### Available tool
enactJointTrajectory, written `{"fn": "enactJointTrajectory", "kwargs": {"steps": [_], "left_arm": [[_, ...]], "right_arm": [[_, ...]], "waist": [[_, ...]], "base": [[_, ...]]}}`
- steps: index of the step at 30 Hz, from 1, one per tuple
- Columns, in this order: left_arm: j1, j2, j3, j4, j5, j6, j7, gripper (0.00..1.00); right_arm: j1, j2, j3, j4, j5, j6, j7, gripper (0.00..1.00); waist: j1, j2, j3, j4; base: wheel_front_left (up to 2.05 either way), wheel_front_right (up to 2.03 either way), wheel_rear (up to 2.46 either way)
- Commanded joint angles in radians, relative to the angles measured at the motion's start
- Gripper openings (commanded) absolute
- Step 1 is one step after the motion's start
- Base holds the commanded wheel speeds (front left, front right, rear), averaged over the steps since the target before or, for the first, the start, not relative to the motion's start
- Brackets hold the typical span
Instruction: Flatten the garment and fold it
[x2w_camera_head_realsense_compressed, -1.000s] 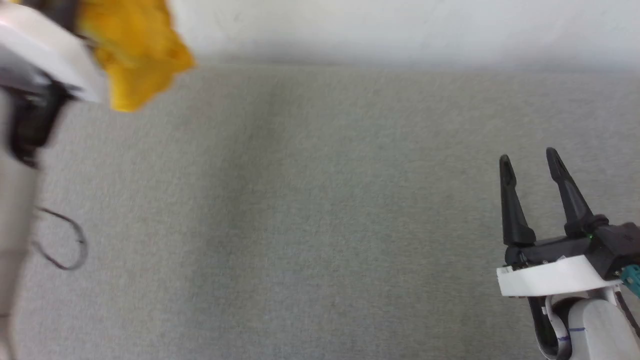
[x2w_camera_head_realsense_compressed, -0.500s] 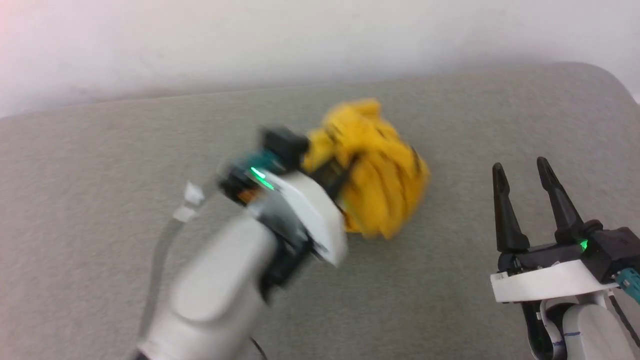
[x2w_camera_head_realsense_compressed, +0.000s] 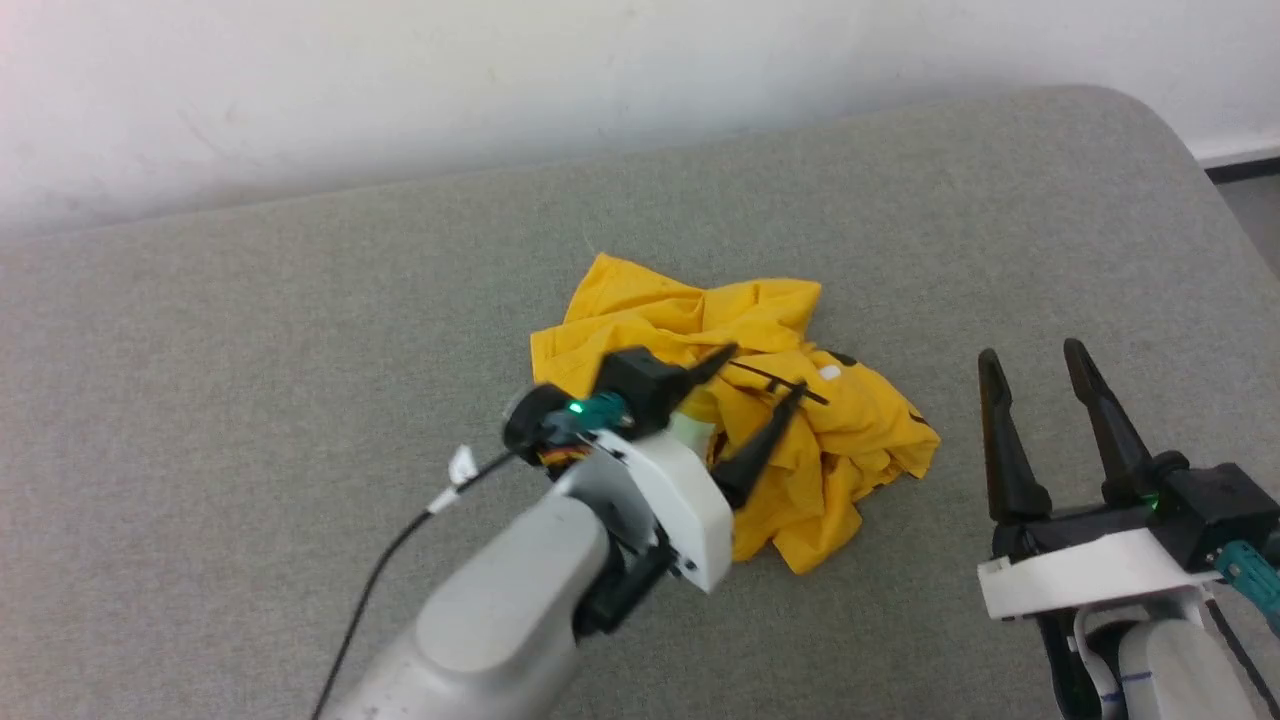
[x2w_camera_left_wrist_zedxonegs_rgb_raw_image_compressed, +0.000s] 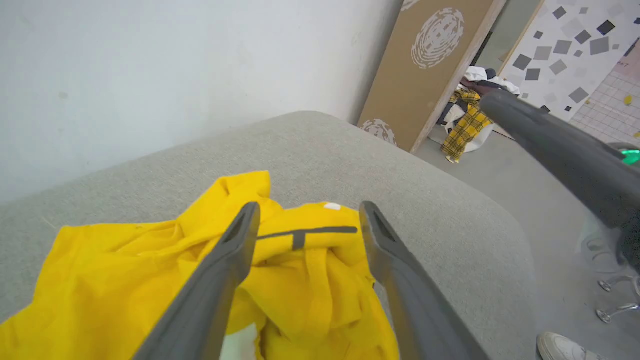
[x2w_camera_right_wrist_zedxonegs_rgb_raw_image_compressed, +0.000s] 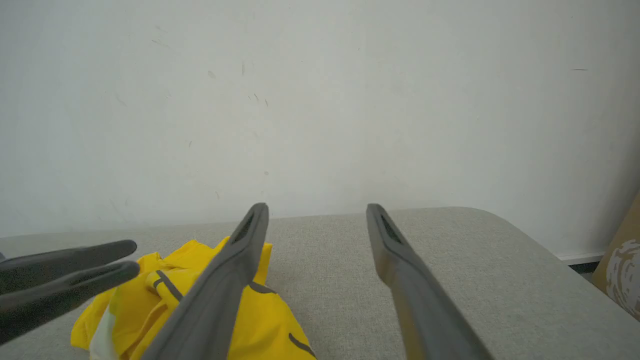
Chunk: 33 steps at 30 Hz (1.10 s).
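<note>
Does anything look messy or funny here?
Yes. The yellow shirt is scrunched into a lumpy heap on the grey cushion. Its folds go every way and only bits of its black stripes show, so it is not flat at all. The left gripper is open over the heap, gripping nothing.

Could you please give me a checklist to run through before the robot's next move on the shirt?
1. Left gripper open above the garment: ok.
2. Right gripper open and empty: ok.
3. Garment wholly on the grey cushion: ok.
4. Garment flat: not ok, a crumpled heap.
5. Which side faces up: cannot tell.
</note>
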<state>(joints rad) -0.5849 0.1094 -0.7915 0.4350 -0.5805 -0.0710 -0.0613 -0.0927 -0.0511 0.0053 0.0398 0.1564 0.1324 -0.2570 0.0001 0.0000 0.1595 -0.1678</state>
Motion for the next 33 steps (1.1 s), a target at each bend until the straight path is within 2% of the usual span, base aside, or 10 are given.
{"fn": "enactJointTrajectory", "kwargs": {"steps": [1, 7, 12, 17, 21, 26, 30, 33], "left_arm": [[-0.024, 0.029, 0.029, -0.02, 0.011, 0.006, -0.039, 1.0], [0.004, 0.157, 0.137, -0.111, 0.041, 0.092, -0.153, 1.0], [0.131, 0.259, 0.239, -0.21, 0.049, 0.175, -0.191, 1.0], [0.284, 0.298, 0.316, -0.309, 0.052, 0.235, -0.199, 1.0], [0.437, 0.281, 0.374, -0.406, 0.083, 0.268, -0.2, 1.0], [0.565, 0.218, 0.443, -0.46, 0.123, 0.271, -0.2, 1.0], [0.602, 0.167, 0.499, -0.474, 0.157, 0.244, -0.2, 1.0], [0.604, 0.15, 0.515, -0.469, 0.194, 0.214, -0.2, 1.0]], "right_arm": [[0.019, 0.001, -0.007, 0.008, -0.012, -0.002, -0.005, 1.0], [0.071, 0.001, -0.022, 0.02, -0.028, -0.002, -0.005, 1.0], [0.11, 0.001, -0.016, 0.025, -0.036, -0.002, -0.005, 1.0], [0.134, 0.001, -0.007, 0.028, -0.034, -0.002, -0.005, 1.0], [0.156, 0.001, 0.0, 0.032, -0.029, -0.002, -0.005, 1.0], [0.166, 0.001, 0.019, 0.041, -0.029, -0.002, -0.005, 1.0], [0.171, 0.001, 0.022, 0.036, -0.027, -0.002, -0.005, 1.0], [0.17, 0.001, 0.016, 0.017, -0.066, -0.002, -0.005, 1.0]], "waist": [[-0.0001, 0.0, -0.059, 0.039], [-0.0001, 0.0, -0.133, 0.094], [-0.0001, 0.0, -0.165, 0.135], [-0.0001, 0.0, -0.179, 0.158], [-0.0001, 0.0, -0.188, 0.174], [-0.0001, 0.0, -0.185, 0.177], [-0.0001, 0.0, -0.176, 0.184], [-0.0001, 0.0, -0.164, 0.194]], "base": [[0.0, 0.0, 0.0], [0.0, 0.0, 0.0], [0.0, 0.0, 0.0], [0.0, 0.0, 0.0], [0.0, 0.0, 0.0], [0.0, 0.0, 0.0], [0.0, 0.0, 0.0], [0.0, 0.0, 0.0]]}}
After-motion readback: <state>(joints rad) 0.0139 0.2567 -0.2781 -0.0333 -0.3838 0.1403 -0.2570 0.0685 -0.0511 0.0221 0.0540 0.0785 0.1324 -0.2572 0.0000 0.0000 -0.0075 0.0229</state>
